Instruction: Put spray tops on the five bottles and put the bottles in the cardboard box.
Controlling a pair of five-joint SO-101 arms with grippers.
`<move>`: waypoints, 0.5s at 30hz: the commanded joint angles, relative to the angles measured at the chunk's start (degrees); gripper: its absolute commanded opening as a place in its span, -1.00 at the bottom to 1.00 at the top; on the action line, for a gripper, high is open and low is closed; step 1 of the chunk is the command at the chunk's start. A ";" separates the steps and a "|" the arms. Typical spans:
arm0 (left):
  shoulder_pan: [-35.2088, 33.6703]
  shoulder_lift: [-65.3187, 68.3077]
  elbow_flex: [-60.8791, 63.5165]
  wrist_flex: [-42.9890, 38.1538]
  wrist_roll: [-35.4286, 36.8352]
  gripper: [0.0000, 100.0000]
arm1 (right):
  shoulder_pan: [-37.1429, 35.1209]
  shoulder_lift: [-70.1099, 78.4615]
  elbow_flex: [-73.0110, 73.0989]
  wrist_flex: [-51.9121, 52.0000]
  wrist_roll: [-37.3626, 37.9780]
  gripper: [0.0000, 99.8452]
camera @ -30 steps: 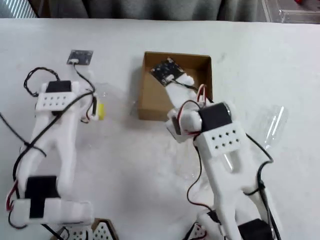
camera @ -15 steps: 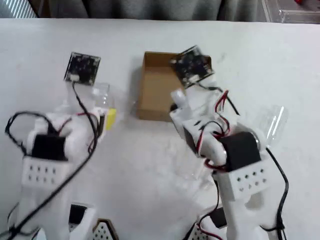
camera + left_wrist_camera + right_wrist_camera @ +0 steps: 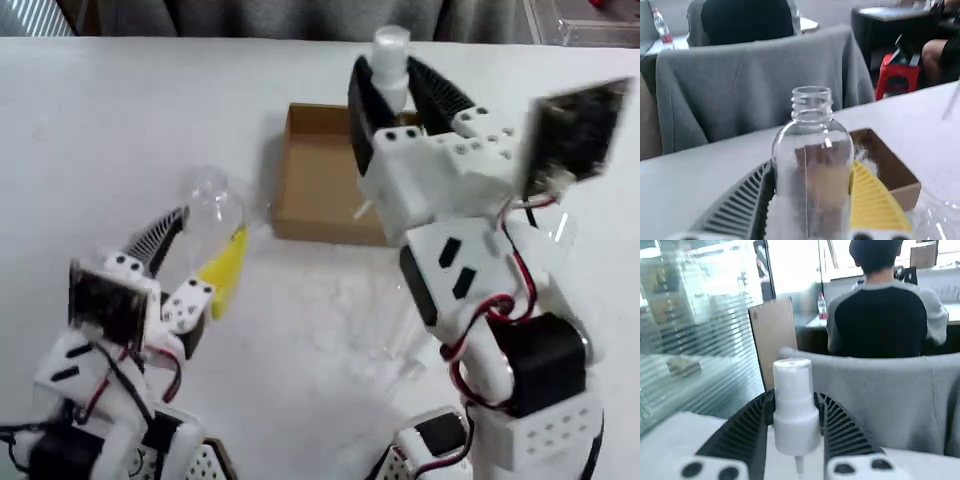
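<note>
My left gripper (image 3: pixel 200 250), one finger grey and one yellow, is shut on a clear bottle (image 3: pixel 208 205) with an open threaded neck, held upright left of the cardboard box (image 3: pixel 315 190). The left wrist view shows the bottle (image 3: pixel 812 165) between the fingers (image 3: pixel 875 205), with the box (image 3: pixel 892 172) behind it. My right gripper (image 3: pixel 395 85) is raised above the box's far edge, shut on a white spray top (image 3: pixel 390 55). In the right wrist view the spray top (image 3: pixel 794 405) stands upright between the black fingers (image 3: pixel 842 427), its thin tube hanging below.
Clear bottles lie on the white table in front of the box (image 3: pixel 385 325) and at the right behind the right arm (image 3: pixel 555 235).
Both arms have lifted from low over the table. The left one now holds the bottle upright; the right one has risen from the box with the spray top.
</note>
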 commanded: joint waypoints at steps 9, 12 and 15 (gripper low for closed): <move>5.41 -11.38 9.14 -4.57 0.26 -0.85 | -15.60 3.47 -3.78 -16.92 1.93 -0.97; 5.58 -11.38 9.58 -4.57 0.26 -0.85 | -17.80 5.05 -3.69 -16.84 2.90 -0.97; 5.58 -11.38 13.36 -6.42 0.26 -0.85 | -19.74 5.05 -3.69 -16.84 2.99 -0.97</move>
